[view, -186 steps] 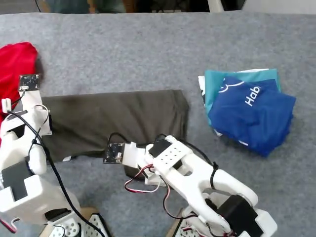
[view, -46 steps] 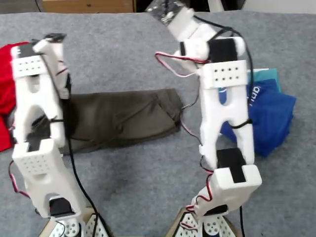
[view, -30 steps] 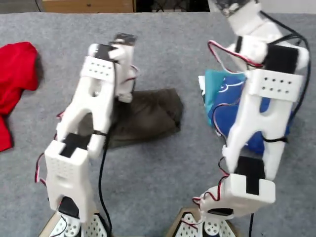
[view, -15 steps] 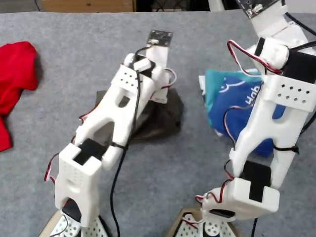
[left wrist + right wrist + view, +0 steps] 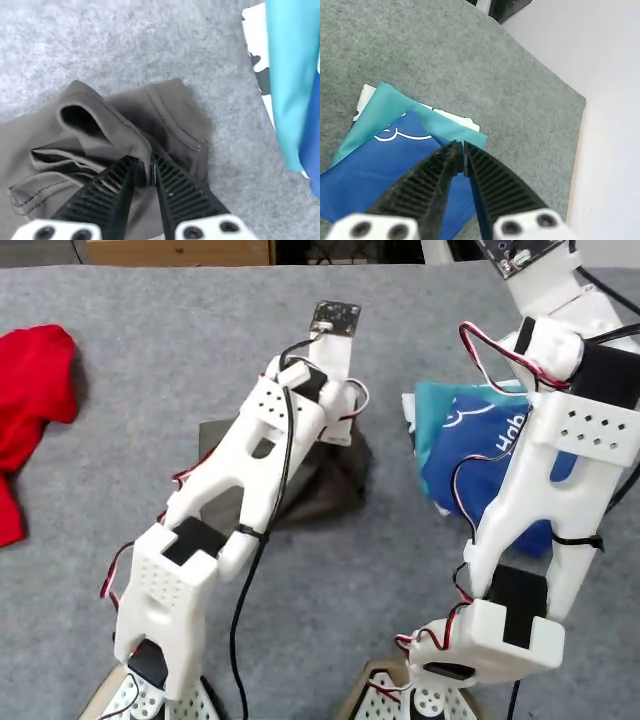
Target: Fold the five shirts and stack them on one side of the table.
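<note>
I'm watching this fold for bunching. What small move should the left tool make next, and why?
Probably lower and open. The left tool is shut on a fold of the brown shirt, already doubled over itself beside the folded stack; letting go would let it settle flat.

The left arm (image 5: 235,490) is stretched forward and slants toward the other arm, with its wrist bent downward. The left pincer (image 5: 142,167) points down at the worktop (image 5: 150,360). Its two black ribbed jaws are almost together, and a fold of the olive shirt (image 5: 170,107) is pinched between the tips. The right arm (image 5: 560,450) stands nearly upright, with its elbow high and its wrist turned down at the top. The right pincer (image 5: 460,150) hangs high above the worktop, its jaws pressed together tip to tip.
</note>
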`<state>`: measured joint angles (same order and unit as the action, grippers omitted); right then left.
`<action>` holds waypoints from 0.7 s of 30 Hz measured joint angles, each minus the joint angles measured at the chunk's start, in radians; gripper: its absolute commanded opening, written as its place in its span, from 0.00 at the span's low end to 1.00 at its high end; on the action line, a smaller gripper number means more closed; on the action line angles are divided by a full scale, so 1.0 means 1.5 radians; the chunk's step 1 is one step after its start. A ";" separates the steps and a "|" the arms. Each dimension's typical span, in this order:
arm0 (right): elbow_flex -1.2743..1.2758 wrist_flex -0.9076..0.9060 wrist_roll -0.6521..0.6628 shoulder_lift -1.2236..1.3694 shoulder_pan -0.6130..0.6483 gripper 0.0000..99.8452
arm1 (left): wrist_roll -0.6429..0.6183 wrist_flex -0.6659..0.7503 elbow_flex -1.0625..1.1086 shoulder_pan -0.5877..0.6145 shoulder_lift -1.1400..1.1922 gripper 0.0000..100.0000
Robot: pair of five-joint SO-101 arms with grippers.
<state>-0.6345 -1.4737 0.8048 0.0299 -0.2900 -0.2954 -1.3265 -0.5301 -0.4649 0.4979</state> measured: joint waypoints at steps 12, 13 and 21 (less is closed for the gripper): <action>0.000 0.000 0.000 0.000 0.000 0.01 | -0.037 0.019 0.000 -0.016 0.000 0.03; 0.000 0.000 0.000 0.000 0.000 0.01 | -0.037 0.020 0.000 -0.016 0.000 0.03; 0.000 -0.012 0.000 0.000 0.000 0.01 | -0.037 0.020 0.000 -0.021 0.000 0.03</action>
<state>-0.6345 -1.4922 0.8048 0.0299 -0.2900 -0.3506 -1.2958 -0.5301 -0.4971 0.4979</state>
